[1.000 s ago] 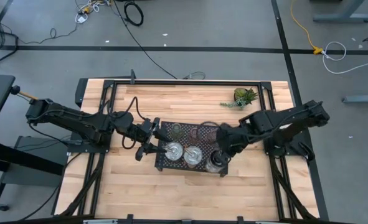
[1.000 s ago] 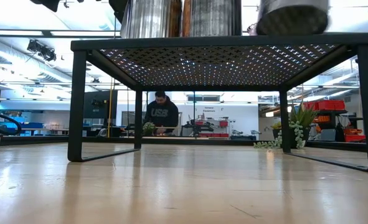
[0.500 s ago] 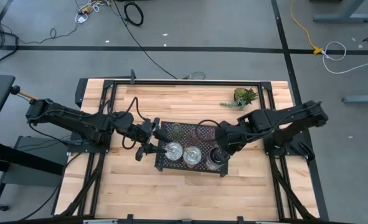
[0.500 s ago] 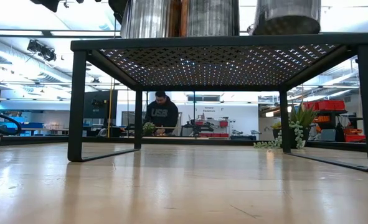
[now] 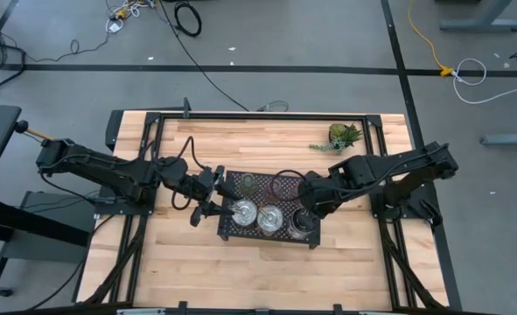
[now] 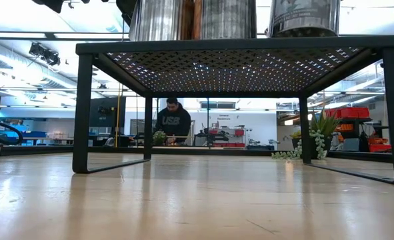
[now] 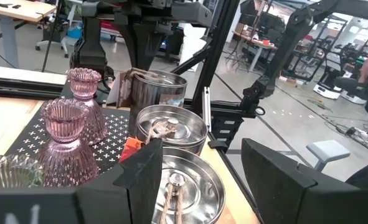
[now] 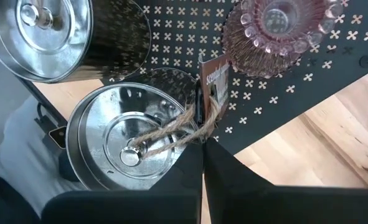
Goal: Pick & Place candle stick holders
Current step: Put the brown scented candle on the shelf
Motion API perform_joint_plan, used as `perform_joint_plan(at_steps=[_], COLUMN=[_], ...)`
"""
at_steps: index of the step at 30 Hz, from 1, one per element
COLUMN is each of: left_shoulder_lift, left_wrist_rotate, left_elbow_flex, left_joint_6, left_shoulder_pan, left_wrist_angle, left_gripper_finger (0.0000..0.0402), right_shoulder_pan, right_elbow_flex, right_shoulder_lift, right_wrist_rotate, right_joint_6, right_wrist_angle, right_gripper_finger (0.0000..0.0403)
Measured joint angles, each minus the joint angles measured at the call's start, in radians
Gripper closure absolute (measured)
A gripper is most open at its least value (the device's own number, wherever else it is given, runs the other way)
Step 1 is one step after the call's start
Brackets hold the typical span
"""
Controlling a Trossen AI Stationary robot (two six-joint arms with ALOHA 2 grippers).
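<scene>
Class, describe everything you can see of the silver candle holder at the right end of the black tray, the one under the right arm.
The silver holder is a shiny metal cup, round, with straight walls and a small knob at its centre. Brown twine runs from the knob over the rim to a card tag. The holder hangs slightly tilted at the right end of the black perforated tray, in line with two other silver ones. The right gripper pinches the twine beside the tag.

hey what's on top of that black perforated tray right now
Three silver holders line its near edge; two pink ones and an olive one stand behind. The right end effector covers part of the tray, hiding what lies beneath.
</scene>
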Motion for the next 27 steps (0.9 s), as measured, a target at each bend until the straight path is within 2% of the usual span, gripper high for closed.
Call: perform_joint_plan(at_steps=[15,27], left_shoulder_lift=[0.0,0.0], left_wrist_rotate=[0.0,0.0], left_elbow_flex=[0.0,0.0], left_joint_6=[0.0,0.0], left_shoulder_pan=[0.0,0.0], left_wrist_angle=[0.0,0.0], left_gripper_finger=[0.0179,0.0179], right_shoulder_pan=[0.0,0.0], right_elbow_flex=[0.0,0.0], right_shoulder_lift=[0.0,-0.001], right_wrist_rotate=[-0.001,0.016], right_joint_6=[0.005,0.005], right_wrist_angle=[0.02,0.03], right_gripper_finger=[0.0386,0.0328])
